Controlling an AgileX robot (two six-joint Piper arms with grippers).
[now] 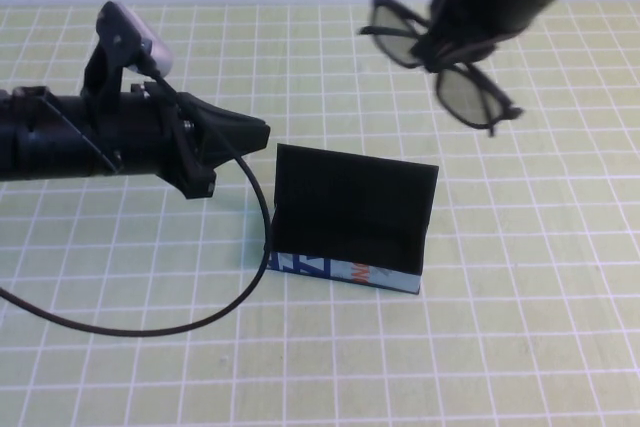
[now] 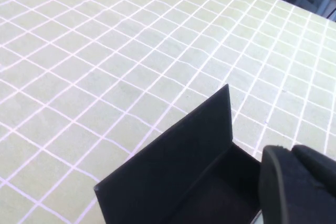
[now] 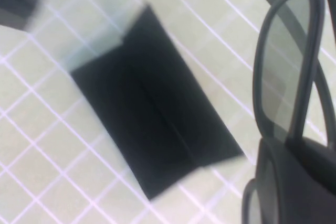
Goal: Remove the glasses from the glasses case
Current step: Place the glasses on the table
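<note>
1. At the left, the left gripper (image 1: 240, 137) lies low over the mat, its tip just beside the far-left corner of the glasses case (image 1: 350, 232); whether its fingers are parted cannot be told, and it grips nothing that can be seen.
2. In the middle, the glasses case sits on the green grid mat (image 1: 520, 327), its lid (image 1: 355, 202) standing upright at the far side and its blue, white and orange strip (image 1: 340, 272) facing near; the tray looks empty.
3. At the far right, the right gripper (image 1: 450, 42) hangs high above the mat, clamped on the bridge of the glasses (image 1: 440, 67), which dangle lenses down, well clear of the case.
4. The step in hand appears to be the carry-away: the glasses are already out.
5. The next move likely calls for lowering them gently to bare mat right of the case, then releasing without letting the frame tip or snag.
</note>
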